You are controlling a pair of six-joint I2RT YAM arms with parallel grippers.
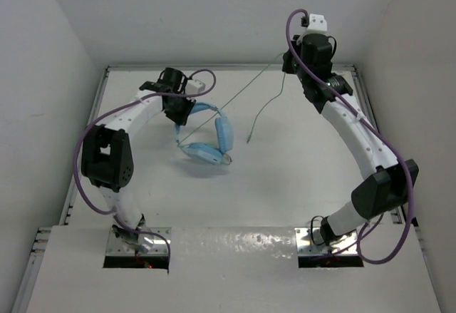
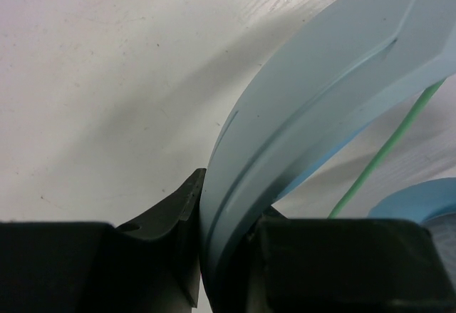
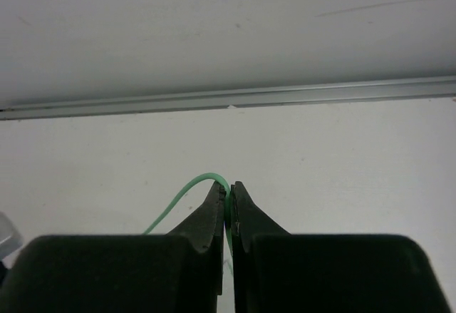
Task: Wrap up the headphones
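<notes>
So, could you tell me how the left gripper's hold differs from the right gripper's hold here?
The left gripper is shut on the broad light blue headband; the right gripper pinches only the thin green cable. The left gripper's jaws stand apart around the headband; the right gripper's jaws nearly meet. Both are closed on part of the headphones.

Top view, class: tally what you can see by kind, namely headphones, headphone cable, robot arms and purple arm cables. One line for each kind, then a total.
Light blue headphones: 1
Pale green cable: 1
Robot arms: 2
Purple arm cables: 2
Total: 6
</notes>
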